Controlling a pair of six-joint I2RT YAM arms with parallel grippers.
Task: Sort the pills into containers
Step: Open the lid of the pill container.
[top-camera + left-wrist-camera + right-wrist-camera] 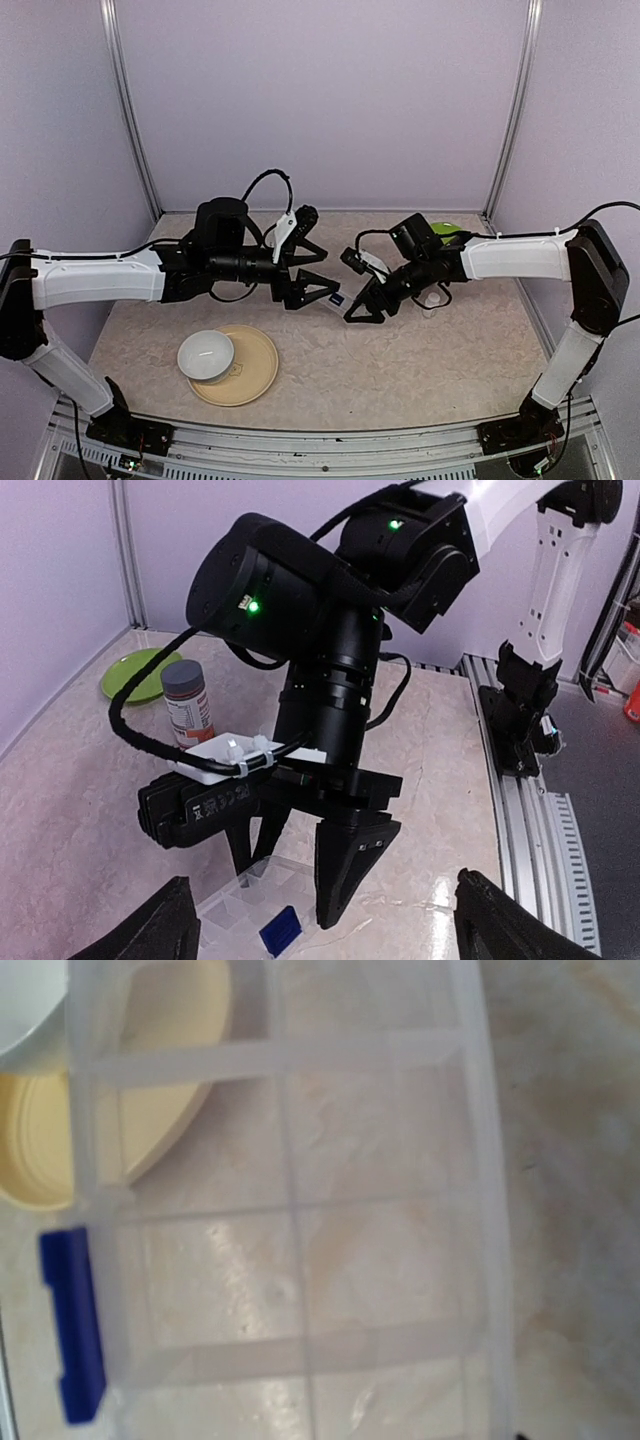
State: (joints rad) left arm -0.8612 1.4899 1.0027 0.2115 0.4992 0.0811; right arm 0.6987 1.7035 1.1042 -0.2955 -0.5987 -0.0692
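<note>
The clear pill box [335, 298] with a blue latch [280, 930] lies between the two grippers; its compartments are the containers. My right gripper [360, 308] has its fingers [350, 870] down on either side of the box's end and grips it. In the right wrist view the box [300, 1210] fills the frame and that gripper's fingers are hidden. My left gripper [330, 935] hangs wide open just left of the box [235, 912], holding nothing. No pills show in any view.
A white bowl [206, 355] sits on a yellow plate [250, 375] at the front left. An orange-labelled, grey-capped bottle [188, 705] and a green plate [445, 229] stand behind the right arm. The enclosure's purple walls ring the table.
</note>
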